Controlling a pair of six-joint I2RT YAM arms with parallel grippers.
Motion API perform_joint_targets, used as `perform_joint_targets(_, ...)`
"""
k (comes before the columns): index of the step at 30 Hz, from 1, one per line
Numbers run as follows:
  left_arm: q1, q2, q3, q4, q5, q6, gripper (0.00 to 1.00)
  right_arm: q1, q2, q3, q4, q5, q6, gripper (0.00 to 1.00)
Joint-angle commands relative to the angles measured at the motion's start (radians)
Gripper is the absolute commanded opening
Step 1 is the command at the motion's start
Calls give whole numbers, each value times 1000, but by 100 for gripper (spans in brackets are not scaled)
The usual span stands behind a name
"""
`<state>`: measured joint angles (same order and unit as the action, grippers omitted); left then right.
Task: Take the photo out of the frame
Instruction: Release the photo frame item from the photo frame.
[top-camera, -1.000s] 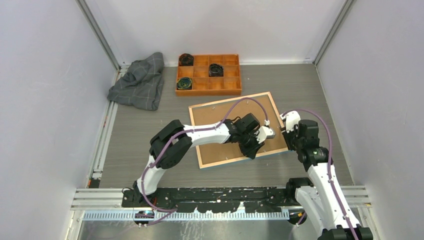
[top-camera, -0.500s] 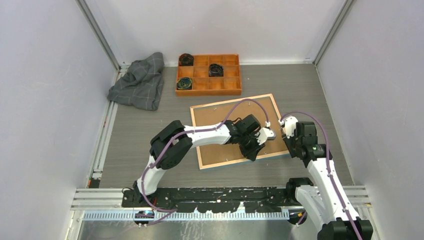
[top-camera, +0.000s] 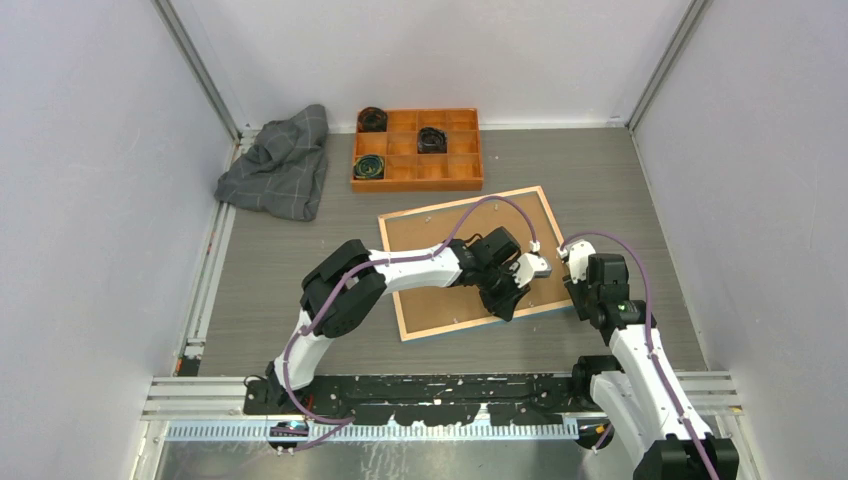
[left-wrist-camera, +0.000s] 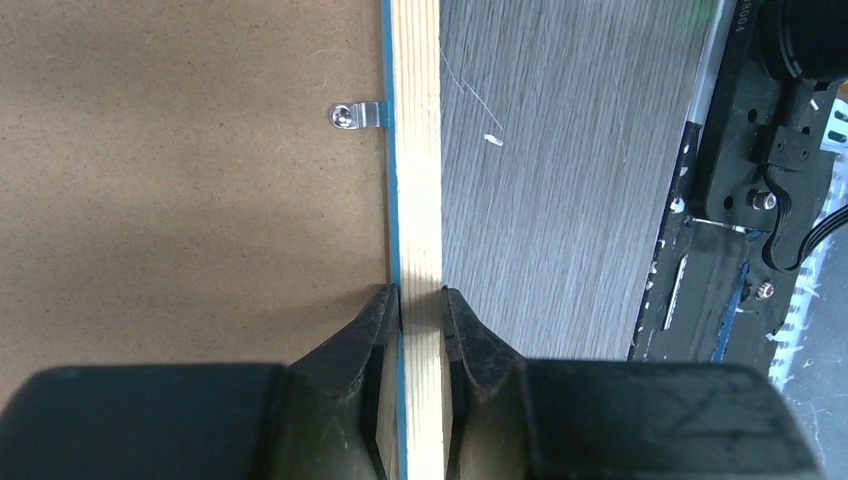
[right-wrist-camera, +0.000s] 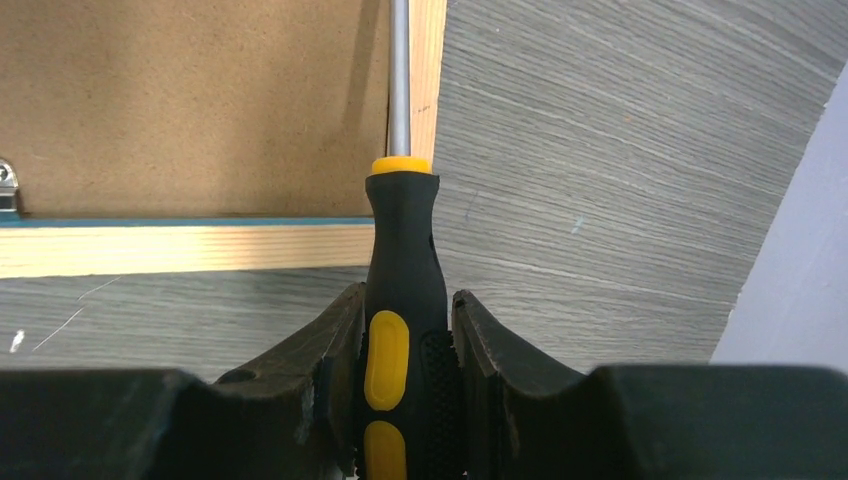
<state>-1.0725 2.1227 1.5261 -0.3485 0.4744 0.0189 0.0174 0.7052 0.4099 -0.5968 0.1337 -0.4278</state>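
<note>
**A:** Frame (left-wrist-camera: 415, 150) first: where is it?

**B:** Flat on the grey worktop (top-camera: 300, 260), back up, in the middle of the top view, its right end turned a little toward the top. A brown board (left-wrist-camera: 180, 200) fills it inside the pale wood rim. The photo cannot be seen from this side.

**A:** And the left tool (left-wrist-camera: 420, 300)?

**B:** Clenched on the rim along the frame's lower edge, near the middle. In the left wrist view one finger sits on the inner side of the wood strip, over the board, and the other on the outer side.

**A:** Anything near it?

**B:** A small metal clip (left-wrist-camera: 357, 115), higher up in that view, lying on the board with its end at the rim.

**A:** The right tool (right-wrist-camera: 405, 305)?

**B:** Grasping a screwdriver (right-wrist-camera: 403, 240) by its black and yellow handle, at the frame's lower right corner. The steel shaft runs up the right wrist view along the seam between board and rim. Its tip is cut off at the top of the picture.

**A:** What else is there?

**B:** An orange tray (top-camera: 420, 184) above the frame in the top view, apart from it, with dark round things in three compartments. A crumpled grey cloth (top-camera: 280, 165) lies to the tray's left.
</note>
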Motion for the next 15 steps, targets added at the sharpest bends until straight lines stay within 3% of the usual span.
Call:
perform_joint_targets(1,-30,71,-11,-138,112,-47,0,-4,44,-7,229,-3,-21,1)
perform_joint_targets(8,-30,77,-8,-139,113,-48,0,-46,112,18,296,-57,-20,0)
perform_joint_targets(15,-29,71,-6,-141,78,-52,0,-53,99,81,220,-83,-26,1)
